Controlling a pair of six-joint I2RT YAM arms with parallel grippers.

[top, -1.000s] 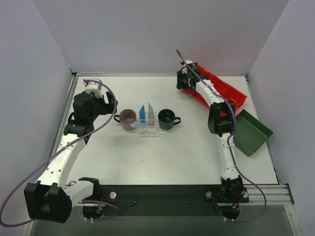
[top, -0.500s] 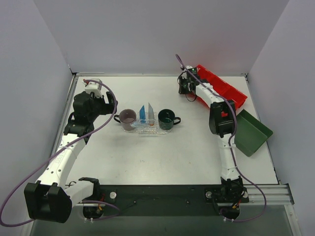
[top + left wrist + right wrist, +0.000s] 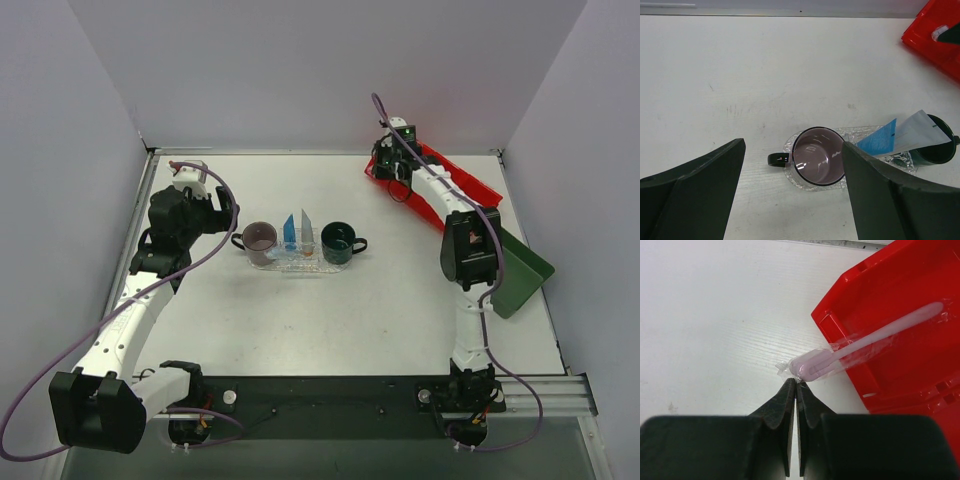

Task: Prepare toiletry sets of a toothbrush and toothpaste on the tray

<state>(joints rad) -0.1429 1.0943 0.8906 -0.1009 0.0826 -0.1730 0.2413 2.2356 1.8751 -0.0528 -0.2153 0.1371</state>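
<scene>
**While left arm hangs back, right one pinches a wrapped toothbrush**

Since the action's all at the far right corner, I'll start there. The right gripper (image 3: 796,385) has its fingers squeezed together on the loose end of the clear wrapping around a slim pale pink toothbrush (image 3: 865,337). That brush lies across the rim of the red plastic compartmented bin (image 3: 890,280), head end out over the white table (image 3: 715,315), handle end inside.

Over on the left, the left gripper (image 3: 228,214) hovers with its fingers spread wide, nothing between them.

Just beyond it sits the clear glittery oval tray (image 3: 856,131). On it are a mauve cup (image 3: 818,157) at the left end and a dark green mug (image 3: 940,145) at the right. A blue wedge-shaped tube (image 3: 877,145) and a white one (image 3: 912,135) stand side by side between them. So the toothbrush is well apart from the tray.

A dark green rectangular tray (image 3: 515,268) sits near the right edge.
</scene>
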